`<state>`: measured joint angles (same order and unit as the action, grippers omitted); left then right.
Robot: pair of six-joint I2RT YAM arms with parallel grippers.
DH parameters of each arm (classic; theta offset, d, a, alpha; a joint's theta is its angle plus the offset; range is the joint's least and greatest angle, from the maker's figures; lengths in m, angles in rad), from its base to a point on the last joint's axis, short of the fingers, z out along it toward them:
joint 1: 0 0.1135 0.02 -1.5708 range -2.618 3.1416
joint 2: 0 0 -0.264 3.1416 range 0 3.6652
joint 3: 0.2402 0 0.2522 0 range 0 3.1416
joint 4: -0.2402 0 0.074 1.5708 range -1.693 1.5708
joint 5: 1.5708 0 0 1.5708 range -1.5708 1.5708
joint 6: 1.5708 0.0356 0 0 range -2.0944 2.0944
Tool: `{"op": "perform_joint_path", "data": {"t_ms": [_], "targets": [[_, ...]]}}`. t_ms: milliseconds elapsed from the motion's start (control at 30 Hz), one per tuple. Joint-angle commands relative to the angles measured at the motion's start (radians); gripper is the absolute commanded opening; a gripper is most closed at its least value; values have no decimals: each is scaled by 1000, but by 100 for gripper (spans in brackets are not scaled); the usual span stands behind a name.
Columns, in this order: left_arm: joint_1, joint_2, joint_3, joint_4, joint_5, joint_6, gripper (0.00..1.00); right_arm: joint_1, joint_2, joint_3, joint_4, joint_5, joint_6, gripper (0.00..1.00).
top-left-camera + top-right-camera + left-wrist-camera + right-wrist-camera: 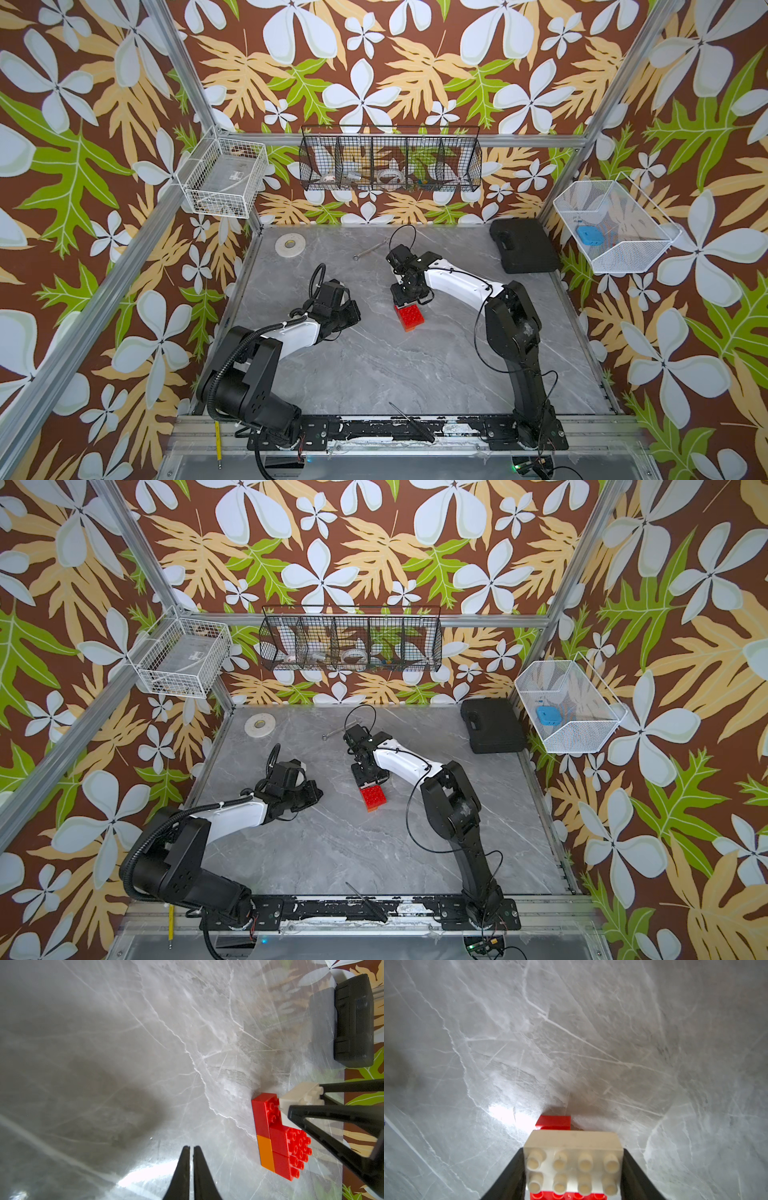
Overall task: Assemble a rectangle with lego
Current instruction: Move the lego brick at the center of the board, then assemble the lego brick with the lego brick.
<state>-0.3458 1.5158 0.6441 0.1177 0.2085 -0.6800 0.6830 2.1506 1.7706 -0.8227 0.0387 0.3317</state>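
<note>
Grey marble table [374, 365], black case [524, 246] in its far right corner. Left gripper [191, 1148]: jaws pressed together, empty, left of the build. Right gripper [573, 1164]: clamped on white brick [571, 1142], touching the far end of red-and-orange lego block [278, 1142], mid-table.

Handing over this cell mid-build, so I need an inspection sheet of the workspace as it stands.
Surface: grey marble table, no spills seen.
Job's things: red-and-orange block on table; white brick tilted over its low end.
Clutter: tape roll, wrench, black case at back; screwdriver on front rail.
Hands: left hand shut, empty; right hand shut on white brick.
Cables: loose loop beside right arm.
Surroundings: three wire baskets on floral walls.
</note>
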Motion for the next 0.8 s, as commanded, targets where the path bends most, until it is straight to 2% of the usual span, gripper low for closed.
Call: {"op": "perform_joint_path", "data": {"t_ms": [0,433,767], "targets": [[0,2,5,20,1,-4,10,3,9,-8,-7,-3,2,53],[0,-1,-4,22,-1,-5,10,3,31,0,-18,-3,2,53],[1,-3,-6,24,-3,-4,10,2,10,-67,2,36,-11,52]]}}
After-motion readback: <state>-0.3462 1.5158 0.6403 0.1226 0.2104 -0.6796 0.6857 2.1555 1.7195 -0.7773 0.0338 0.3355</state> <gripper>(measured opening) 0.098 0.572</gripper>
